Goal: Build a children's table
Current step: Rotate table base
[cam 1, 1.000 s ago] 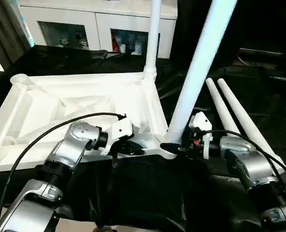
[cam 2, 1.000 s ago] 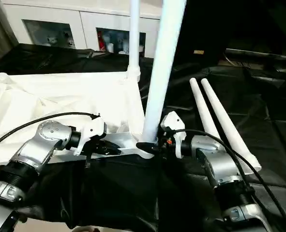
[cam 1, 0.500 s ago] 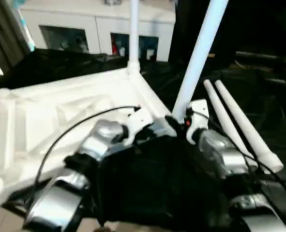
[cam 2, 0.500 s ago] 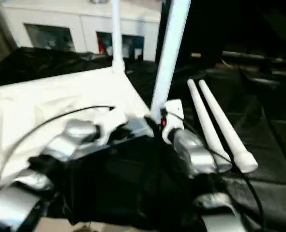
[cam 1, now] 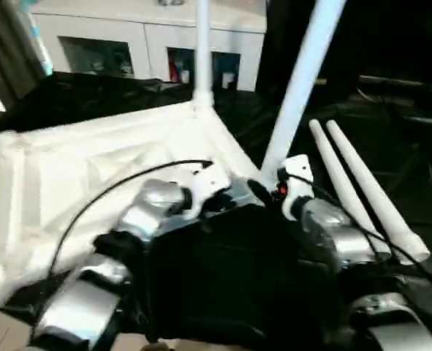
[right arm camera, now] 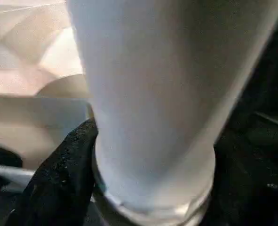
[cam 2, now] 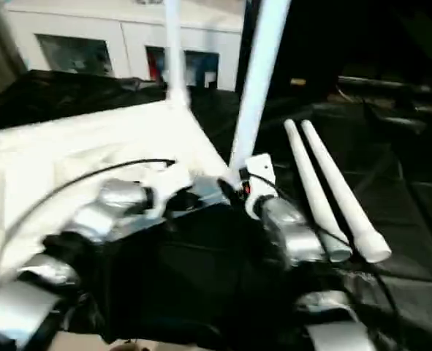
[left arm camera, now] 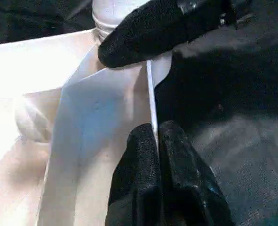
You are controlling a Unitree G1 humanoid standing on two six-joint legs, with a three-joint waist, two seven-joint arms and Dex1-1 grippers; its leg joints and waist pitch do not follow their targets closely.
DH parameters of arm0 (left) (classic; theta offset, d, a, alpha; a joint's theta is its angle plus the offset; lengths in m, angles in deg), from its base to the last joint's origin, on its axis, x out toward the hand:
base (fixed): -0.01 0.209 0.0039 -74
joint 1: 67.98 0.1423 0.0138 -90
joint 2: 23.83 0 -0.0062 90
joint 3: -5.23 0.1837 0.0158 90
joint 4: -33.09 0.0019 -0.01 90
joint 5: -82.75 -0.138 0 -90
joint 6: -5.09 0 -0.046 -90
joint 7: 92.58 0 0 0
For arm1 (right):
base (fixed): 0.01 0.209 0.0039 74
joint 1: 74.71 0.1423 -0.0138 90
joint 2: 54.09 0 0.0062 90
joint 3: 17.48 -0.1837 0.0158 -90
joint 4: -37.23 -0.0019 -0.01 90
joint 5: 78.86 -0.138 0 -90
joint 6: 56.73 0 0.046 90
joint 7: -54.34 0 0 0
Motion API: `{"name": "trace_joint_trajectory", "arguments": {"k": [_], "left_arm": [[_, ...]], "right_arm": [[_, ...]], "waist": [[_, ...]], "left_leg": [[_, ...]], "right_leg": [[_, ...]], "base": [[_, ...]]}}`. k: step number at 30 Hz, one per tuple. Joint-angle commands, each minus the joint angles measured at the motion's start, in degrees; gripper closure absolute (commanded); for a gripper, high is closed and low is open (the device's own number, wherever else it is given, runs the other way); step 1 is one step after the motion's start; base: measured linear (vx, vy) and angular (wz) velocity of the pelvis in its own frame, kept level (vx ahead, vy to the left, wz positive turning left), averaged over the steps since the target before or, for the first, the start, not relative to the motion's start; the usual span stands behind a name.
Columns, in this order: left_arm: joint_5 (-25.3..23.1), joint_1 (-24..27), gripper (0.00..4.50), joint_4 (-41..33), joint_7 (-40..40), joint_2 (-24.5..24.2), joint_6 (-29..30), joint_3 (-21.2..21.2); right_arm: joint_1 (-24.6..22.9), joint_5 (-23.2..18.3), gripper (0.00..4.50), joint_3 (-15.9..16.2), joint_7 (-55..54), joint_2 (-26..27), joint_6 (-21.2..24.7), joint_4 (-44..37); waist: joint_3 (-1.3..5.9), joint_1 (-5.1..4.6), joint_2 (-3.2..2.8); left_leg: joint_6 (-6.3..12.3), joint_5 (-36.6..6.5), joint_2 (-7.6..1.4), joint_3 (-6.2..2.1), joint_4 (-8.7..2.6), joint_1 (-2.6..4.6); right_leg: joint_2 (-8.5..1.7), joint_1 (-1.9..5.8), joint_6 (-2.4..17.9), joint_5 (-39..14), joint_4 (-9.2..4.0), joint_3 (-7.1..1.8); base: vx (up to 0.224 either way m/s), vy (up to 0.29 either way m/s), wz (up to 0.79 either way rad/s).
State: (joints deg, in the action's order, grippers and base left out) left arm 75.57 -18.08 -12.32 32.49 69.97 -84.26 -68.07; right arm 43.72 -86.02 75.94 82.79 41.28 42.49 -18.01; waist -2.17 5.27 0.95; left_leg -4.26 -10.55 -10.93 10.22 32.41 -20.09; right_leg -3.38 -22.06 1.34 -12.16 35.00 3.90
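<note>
The white table top (cam 1: 91, 168) lies upside down on the black-draped work table (cam 1: 391, 183), ribbed underside up, its near edge in view behind the black cloth (cam 1: 230, 285) that lies between the two silver forearms. Two legs stand in its right-hand corner sockets: the far leg (cam 1: 202, 44) rises straight up from the far right corner, and the near leg (cam 1: 303, 80) leans to the right from the near right corner. Two more loose legs (cam 1: 354, 186) lie side by side on the black cloth to the right of the top, a narrow gap between them, thick ends nearer.

The left gripper (left arm camera: 157, 141) is pinched closed on the thin side wall of the top, just left of the near right corner; its two black fingers (left arm camera: 139, 165) press together with the white edge between them. The right gripper (right arm camera: 148, 188) sits at the base of the near leg, one black finger (right arm camera: 59, 169) against the leg where it meets the socket; whether it grips the leg I cannot tell.

Behind the table stands a white cabinet (cam 1: 150, 36) with glass doors. No writing or brand can be read anywhere.
</note>
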Motion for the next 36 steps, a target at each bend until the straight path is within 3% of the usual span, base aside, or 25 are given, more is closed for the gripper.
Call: {"name": "trace_joint_trajectory", "arguments": {"k": [1,3,5,10,11,12,13,14,17,19,21,24,26,28,29,31,32,33,35,36], "left_arm": [[1.11,1.58,4.50,-0.44,-2.35,-0.41,-2.16,0.69],[1.49,1.00,4.50,0.49,-2.80,-1.42,-2.88,-0.26],[1.48,0.61,4.50,1.01,-2.32,-1.47,-2.85,-0.58],[1.11,-0.99,4.50,3.13,-0.54,-0.61,-3.55,-1.09],[1.07,-1.20,4.50,3.38,-0.45,-0.31,-3.64,-1.04],[1.04,-1.41,4.50,3.61,-0.39,0.02,-3.71,-1.02],[0.94,-1.74,4.50,4.01,0.04,0.43,-4.05,-1.04],[0.85,-2.03,4.50,4.39,0.50,0.79,-4.39,-1.08],[0.58,-3.28,4.50,5.72,4.42,1.64,-5.21,-1.84],[2.10,-5.46,4.05,6.81,8.87,2.65,-4.43,-4.54],[2.44,-6.35,4.05,6.62,11.76,2.41,-3.98,-5.96],[1.75,-7.31,3.82,5.74,17.16,1.01,-3.24,-7.80],[2.04,-6.90,3.65,3.18,18.80,-0.85,-0.73,-9.74],[1.86,-5.08,3.44,-1.83,18.76,-4.10,3.22,-11.39],[1.86,-5.08,3.44,-1.83,18.76,-4.10,3.22,-11.39],[-0.35,-3.15,3.18,-6.83,20.86,-8.71,8.17,-12.87],[-0.35,-3.15,3.18,-6.83,20.86,-8.71,8.17,-12.87],[-2.17,-1.97,3.05,-9.13,22.37,-11.93,10.72,-13.64],[-2.67,-1.59,2.82,-9.75,22.76,-12.99,11.45,-13.80],[-4.71,0.07,2.75,-11.77,23.12,-17.21,14.10,-14.08]], "right_arm": [[-0.99,-0.45,1.09,0.83,4.11,-2.15,-0.43,-2.16],[-3.55,-1.70,1.09,2.46,12.87,-6.74,-0.81,-7.43],[-4.27,-2.12,1.09,2.56,14.64,-8.12,-0.66,-8.88],[-6.85,-4.71,1.09,-0.51,19.74,-13.71,0.61,-14.00],[-7.36,-5.30,1.09,-1.21,20.47,-14.74,0.97,-14.99],[-7.99,-5.91,1.09,-1.81,21.30,-15.75,1.50,-16.20],[-8.69,-6.51,1.09,-2.21,22.29,-16.69,2.06,-17.41],[-9.28,-6.99,1.09,-2.44,23.14,-17.43,2.57,-18.41],[-10.74,-7.76,1.09,-1.65,24.62,-18.16,3.77,-20.60],[-11.50,-6.82,1.06,0.27,23.81,-16.62,3.80,-21.11],[-11.35,-6.26,1.06,1.08,22.30,-15.11,4.13,-20.78],[-11.56,-6.29,1.06,2.21,21.30,-13.07,5.30,-21.65],[-11.65,-6.01,1.06,3.19,20.50,-11.60,5.85,-22.08],[-10.65,-4.64,1.06,3.61,17.39,-9.00,5.71,-19.91],[-10.65,-4.64,1.06,3.61,17.39,-9.00,5.71,-19.91],[-8.56,-3.31,1.06,3.04,12.55,-5.78,5.71,-15.98],[-8.56,-3.31,1.06,3.04,12.55,-5.78,5.71,-15.98],[-7.51,-3.22,1.06,3.20,11.13,-4.33,5.95,-14.21],[-7.21,-3.11,1.06,3.38,10.79,-3.95,5.87,-13.71],[-5.90,-1.74,1.06,4.02,8.84,-2.96,5.80,-10.98]], "waist": [[3.05,0.13,0.57],[3.03,0.35,0.76],[2.95,0.41,0.75],[2.59,0.40,0.91],[2.63,0.40,0.67],[2.64,0.41,0.90],[2.70,0.47,0.43],[2.70,0.43,0.77],[2.80,0.64,0.85],[2.79,0.70,0.97],[2.92,0.54,0.96],[3.15,0.28,0.77],[3.12,0.12,1.16],[3.13,0.07,1.15],[3.22,0.07,0.97],[3.24,-0.04,0.66],[3.34,-0.12,0.62],[3.46,-0.04,0.80],[3.22,-0.07,0.53],[3.17,0.04,1.12]], "left_leg": [[4.36,-5.51,-2.63,-0.69,-3.00,0.03],[5.49,-4.86,-2.58,-0.65,-2.78,-0.04],[5.98,-5.30,-2.62,-0.69,-2.80,-0.11],[4.67,-8.96,-2.54,-0.70,-2.94,0.12],[4.60,-8.61,-2.58,-0.75,-2.93,0.07],[4.78,-8.11,-2.51,-0.73,-2.87,-0.04],[4.80,-7.85,-2.55,-0.79,-2.83,0.01],[5.21,-7.57,-2.51,-0.78,-2.78,-0.01],[5.99,-7.25,-2.39,-0.73,-2.60,-0.04],[5.99,-7.30,-2.30,-0.73,-2.55,-0.12],[5.76,-6.89,-2.27,-0.85,-2.51,-0.38],[5.86,-5.68,-2.51,-1.01,-2.41,-0.30],[6.39,-4.48,-2.48,-1.05,-2.38,-0.48],[6.23,-3.72,-2.57,-0.91,-2.39,-0.28],[6.00,-3.23,-2.65,-0.94,-2.36,-0.22],[5.41,-2.23,-2.80,-0.93,-2.41,-0.18],[5.27,-1.56,-2.73,-0.94,-2.34,-0.23],[5.38,-0.51,-2.81,-0.88,-2.15,-0.18],[5.21,-0.92,-2.67,-0.78,-2.17,-0.23],[4.80,-1.31,-2.76,-0.84,-2.29,-0.23]], "right_leg": [[-5.29,2.87,10.96,-2.21,-3.81,-3.31],[-5.14,3.13,11.85,1.52,-3.51,-3.20],[-5.19,3.22,12.01,1.64,-3.48,-3.21],[-5.28,3.00,10.11,-9.21,-4.70,-3.19],[-5.32,2.97,10.30,-8.89,-4.63,-3.23],[-5.15,3.08,10.30,-7.85,-4.59,-3.21],[-5.19,3.06,10.49,-7.05,-4.45,-3.23],[-5.05,3.14,10.74,-5.77,-4.43,-3.18],[-5.14,3.12,11.02,-5.31,-4.37,-3.06],[-5.05,3.12,10.88,-5.94,-4.48,-2.96],[-5.19,3.30,11.11,-5.64,-4.32,-2.84],[-5.05,3.18,12.64,-1.26,-3.77,-2.79],[-5.08,3.36,12.97,1.42,-3.31,-2.77],[-5.10,3.03,13.36,1.75,-3.16,-2.82],[-5.11,2.97,13.57,2.36,-2.89,-2.87],[-5.08,2.70,14.00,3.27,-2.62,-2.91],[-4.99,2.70,14.07,4.06,-2.48,-2.92],[-4.97,2.57,14.35,6.05,-2.12,-2.98],[-4.84,2.44,14.09,6.15,-2.27,-2.97],[-5.04,2.55,14.24,5.53,-2.08,-2.98]], "base": [[0.000,0.000,0.00],[0.000,0.000,0.00],[0.000,0.000,0.00],[0.000,0.000,0.00],[0.000,0.000,0.00],[0.000,0.000,0.00],[0.000,0.000,0.00],[0.000,0.000,0.00],[0.000,0.000,0.00],[0.000,0.000,0.00],[0.000,0.000,0.00],[0.000,0.000,0.00],[0.000,0.000,0.00],[0.000,0.000,0.00],[0.000,0.000,0.00],[0.000,0.000,0.00],[0.000,0.000,0.00],[0.000,0.000,0.00],[0.000,0.000,0.00],[0.000,0.000,0.00]]}}
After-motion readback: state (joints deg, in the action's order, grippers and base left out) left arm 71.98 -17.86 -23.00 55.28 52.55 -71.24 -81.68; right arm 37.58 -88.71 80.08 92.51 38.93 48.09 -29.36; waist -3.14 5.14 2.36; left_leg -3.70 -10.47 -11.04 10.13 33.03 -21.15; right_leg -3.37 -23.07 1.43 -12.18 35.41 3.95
